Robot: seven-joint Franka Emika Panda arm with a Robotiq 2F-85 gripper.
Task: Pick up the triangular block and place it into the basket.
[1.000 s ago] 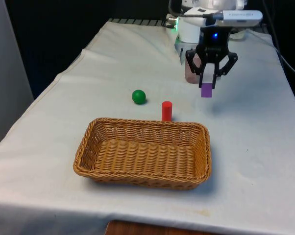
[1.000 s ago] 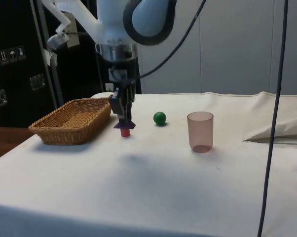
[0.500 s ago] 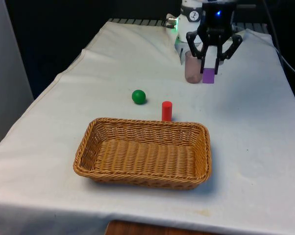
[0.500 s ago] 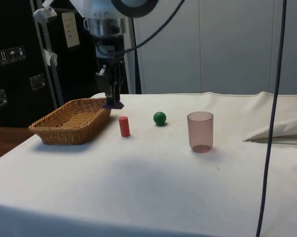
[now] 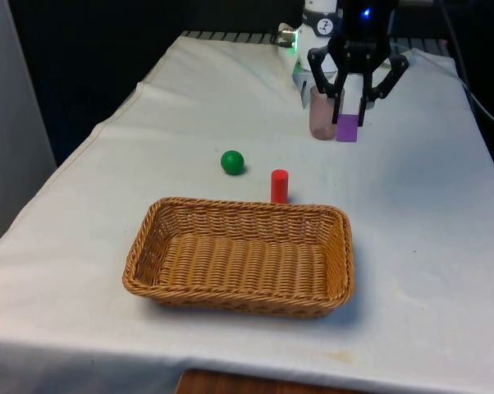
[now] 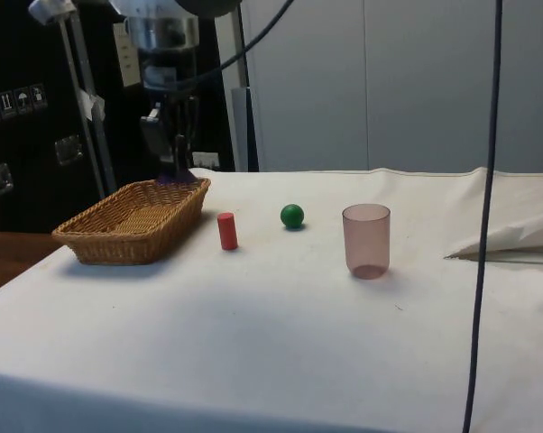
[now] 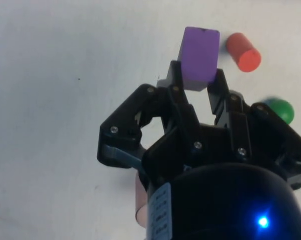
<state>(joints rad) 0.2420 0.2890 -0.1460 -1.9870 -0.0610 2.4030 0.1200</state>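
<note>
The gripper (image 5: pixel 350 115) has climbed well clear of the table (image 5: pixel 427 222) over the last second, its fingers pinching the purple block (image 5: pixel 346 129). In the side view the block (image 6: pixel 175 178) now hangs by the basket's (image 6: pixel 127 221) far rim — no longer over the red cylinder (image 6: pixel 226 230). The lift looks finished; what remains is carrying it over the basket and letting go.

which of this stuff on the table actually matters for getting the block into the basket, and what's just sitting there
Part of the job:
purple block, held off the table in the gripper
wicker basket, nothing in it yet

Just lying about:
red cylinder, upright beside the basket
green ball
pinkish translucent cup
</note>
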